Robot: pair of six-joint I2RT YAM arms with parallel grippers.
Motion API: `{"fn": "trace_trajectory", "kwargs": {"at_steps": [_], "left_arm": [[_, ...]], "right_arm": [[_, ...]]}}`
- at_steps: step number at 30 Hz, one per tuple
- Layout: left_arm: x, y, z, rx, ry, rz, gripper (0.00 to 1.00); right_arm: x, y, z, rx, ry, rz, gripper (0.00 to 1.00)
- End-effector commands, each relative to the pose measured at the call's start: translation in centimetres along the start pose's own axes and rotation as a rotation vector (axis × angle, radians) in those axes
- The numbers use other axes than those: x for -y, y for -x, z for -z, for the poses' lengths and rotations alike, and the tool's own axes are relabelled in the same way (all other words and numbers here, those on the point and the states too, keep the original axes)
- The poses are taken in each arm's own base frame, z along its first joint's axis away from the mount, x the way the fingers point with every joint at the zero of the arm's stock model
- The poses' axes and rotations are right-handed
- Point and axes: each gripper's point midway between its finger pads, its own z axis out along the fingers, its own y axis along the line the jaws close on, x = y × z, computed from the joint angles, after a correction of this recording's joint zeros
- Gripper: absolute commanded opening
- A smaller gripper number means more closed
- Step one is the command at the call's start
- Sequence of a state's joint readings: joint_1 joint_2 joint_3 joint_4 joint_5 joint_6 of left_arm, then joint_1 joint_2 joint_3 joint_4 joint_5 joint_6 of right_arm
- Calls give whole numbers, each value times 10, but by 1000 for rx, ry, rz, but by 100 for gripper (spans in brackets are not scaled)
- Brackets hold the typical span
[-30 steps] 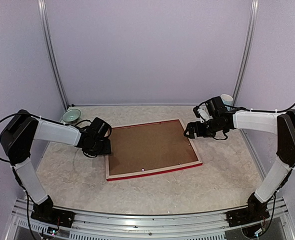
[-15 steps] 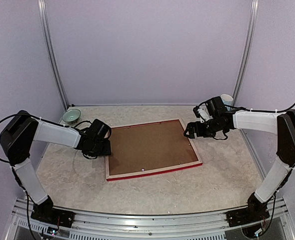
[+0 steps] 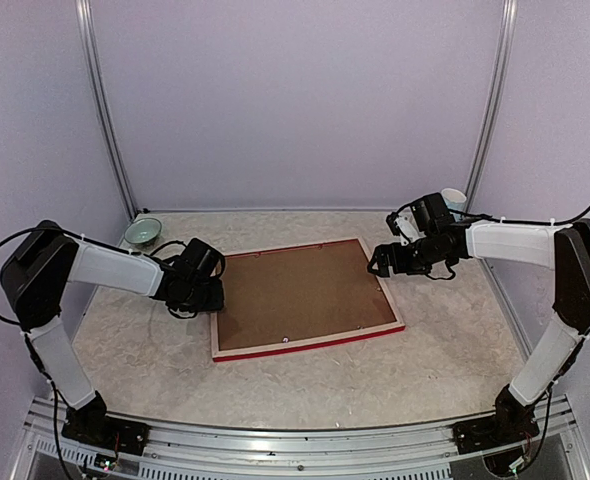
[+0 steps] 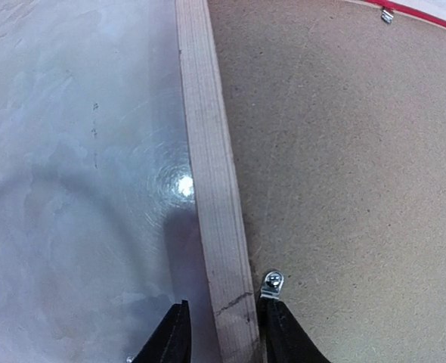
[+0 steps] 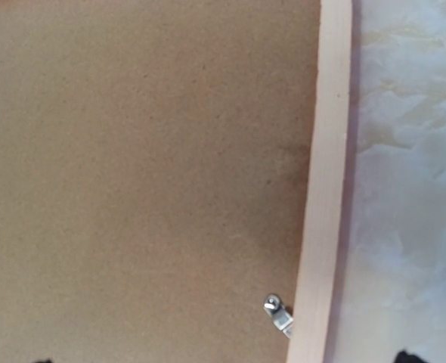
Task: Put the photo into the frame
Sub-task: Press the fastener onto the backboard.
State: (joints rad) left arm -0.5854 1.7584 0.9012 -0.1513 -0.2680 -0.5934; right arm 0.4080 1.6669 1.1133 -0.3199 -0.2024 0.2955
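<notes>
Straddling rail of frame [image 4: 217,197], left end effector [image 4: 224,314], brown backing board [image 4: 344,174] uppermost

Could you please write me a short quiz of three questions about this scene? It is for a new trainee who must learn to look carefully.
1. True or false: the frame lies face down, with the brown backing board showing.
2. In the left wrist view, what stands between the fingers of the left gripper?
A. a side rail of the frame
B. a green bowl
C. a loose sheet of paper
3. Fill in the word: the jaws of the right gripper, over the far right edge of the frame, are ___ (open or shut).

Key: 1 true; 2 A; 3 open.
</notes>
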Motion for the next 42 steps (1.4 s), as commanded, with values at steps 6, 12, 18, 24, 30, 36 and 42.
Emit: {"fn": "trace_trajectory", "kwargs": {"at_steps": [6, 12, 18, 24, 30, 36, 42], "left_arm": [[-27, -38, -15, -123, 111, -60, 17], [-28, -38, -15, -123, 116, -61, 10], [-24, -22, -3, -67, 104, -26, 28], [-10, 18, 25, 67, 31, 27, 52], [-3, 22, 21, 67, 13, 16, 58], [1, 10, 6, 41, 8, 6, 58], [-3, 3, -7, 20, 33, -6, 57]], "right_arm": [[5, -2, -4, -5, 1, 1, 98], [5, -3, -5, -7, 2, -1, 98], [5, -3, -6, -8, 5, -2, 97], [5, -4, -8, -12, 9, -4, 97], [5, -5, -7, -12, 7, -5, 97], [6, -5, -6, -12, 6, -5, 97], [5, -6, -7, -15, 10, -7, 97]]}}
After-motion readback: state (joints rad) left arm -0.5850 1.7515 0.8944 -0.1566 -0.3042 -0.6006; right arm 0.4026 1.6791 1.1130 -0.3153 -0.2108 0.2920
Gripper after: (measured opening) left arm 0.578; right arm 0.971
